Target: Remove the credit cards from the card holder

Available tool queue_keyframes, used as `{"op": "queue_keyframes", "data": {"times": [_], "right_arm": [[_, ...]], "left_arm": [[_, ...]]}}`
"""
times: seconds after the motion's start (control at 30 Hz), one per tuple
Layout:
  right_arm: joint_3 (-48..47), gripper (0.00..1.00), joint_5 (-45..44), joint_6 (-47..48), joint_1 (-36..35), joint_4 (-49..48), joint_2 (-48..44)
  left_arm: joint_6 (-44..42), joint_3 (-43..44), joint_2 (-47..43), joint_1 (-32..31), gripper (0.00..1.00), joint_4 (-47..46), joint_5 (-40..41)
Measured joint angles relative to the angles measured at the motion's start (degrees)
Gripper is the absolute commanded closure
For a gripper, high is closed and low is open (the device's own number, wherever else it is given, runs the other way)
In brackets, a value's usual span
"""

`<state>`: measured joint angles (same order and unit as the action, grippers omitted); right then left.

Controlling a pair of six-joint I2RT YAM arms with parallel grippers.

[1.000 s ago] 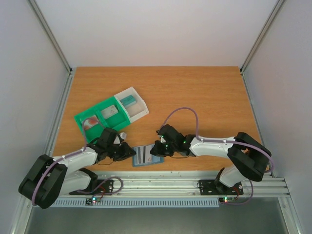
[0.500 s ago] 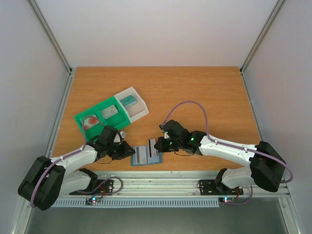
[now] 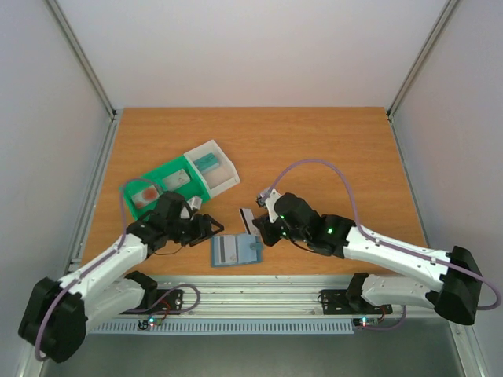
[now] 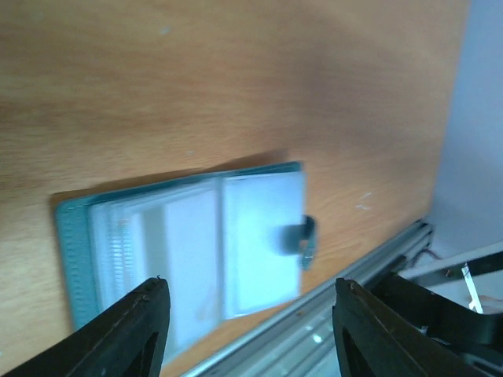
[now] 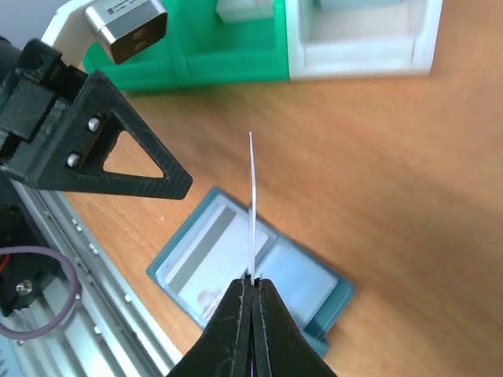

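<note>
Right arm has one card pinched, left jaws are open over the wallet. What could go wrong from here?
The right gripper pinches the credit card by one edge only, so it may slip or twist out in transit. The left gripper is open above the card holder, not gripping it; lying loose near the table's front edge, it could slide toward the rail when the remaining card is pulled.

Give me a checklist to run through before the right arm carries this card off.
1. Right gripper shut on the credit card: ok.
2. That card lifted clear of the card holder: ok.
3. Left gripper open and off the card holder: ok.
4. Card holder emptied: not ok, a second card sits in its pocket.
5. Free compartment in the tray for the card: cannot tell.
</note>
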<state>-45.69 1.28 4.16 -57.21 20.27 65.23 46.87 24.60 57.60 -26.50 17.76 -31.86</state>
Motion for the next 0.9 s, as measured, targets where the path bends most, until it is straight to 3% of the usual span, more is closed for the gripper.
{"op": "queue_keyframes", "data": {"times": [0.33,0.53,0.7,0.9], "right_arm": [[3.56,0.99,-9.73,20.7,-3.74,-7.48,-6.01],[4.61,0.99,-12.98,30.27,-8.07,-11.72,-4.59],[4.61,0.99,-15.98,34.6,-10.95,-13.86,-1.77],[3.72,0.99,-18.86,37.94,-14.29,-15.43,2.03]], "left_arm": [[11.39,3.85,-11.28,0.0,0.44,0.55,-4.87],[26.34,-0.11,-16.79,0.0,0.46,-10.03,-8.26],[35.32,-2.25,-20.87,0.0,0.46,-14.97,-8.22],[40.19,-2.84,-22.05,0.0,0.5,-17.73,-8.24]]}}
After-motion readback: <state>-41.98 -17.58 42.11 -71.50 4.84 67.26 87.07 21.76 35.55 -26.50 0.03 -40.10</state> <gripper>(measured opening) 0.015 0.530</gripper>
